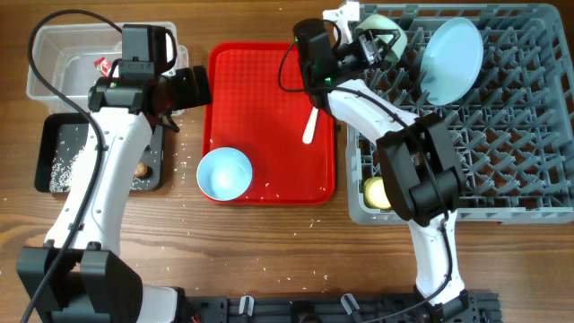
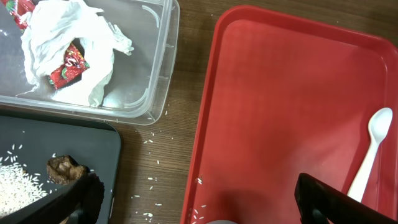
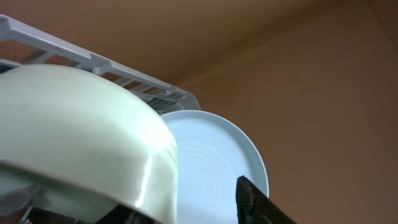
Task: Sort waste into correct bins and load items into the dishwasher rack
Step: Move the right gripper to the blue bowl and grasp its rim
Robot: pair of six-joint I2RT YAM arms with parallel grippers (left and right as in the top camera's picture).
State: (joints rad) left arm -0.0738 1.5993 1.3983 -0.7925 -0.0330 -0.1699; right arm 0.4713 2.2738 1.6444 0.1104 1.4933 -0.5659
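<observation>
My left gripper (image 1: 184,90) (image 2: 202,208) is open and empty, high over the gap between the black tray (image 1: 54,152) and the red tray (image 1: 269,72). The clear tub (image 1: 63,54) holds a crumpled white tissue and red wrappers (image 2: 68,56). The black tray holds rice grains (image 2: 15,186) and a brown lump (image 2: 65,169). One pale blue bowl (image 1: 224,173) and the white spoon (image 1: 309,126) (image 2: 370,149) lie on the red tray. My right gripper (image 1: 381,43) (image 3: 180,208) is open around the other bowl (image 3: 81,130) at the grey rack's (image 1: 502,161) far left corner, beside the upright plate (image 1: 451,58) (image 3: 217,162).
The yellow cup (image 1: 377,191) sits in the rack's near left corner. Loose rice grains lie on the wood between the trays (image 2: 155,180) and on the red tray's left edge. The cone-shaped piece does not show clearly.
</observation>
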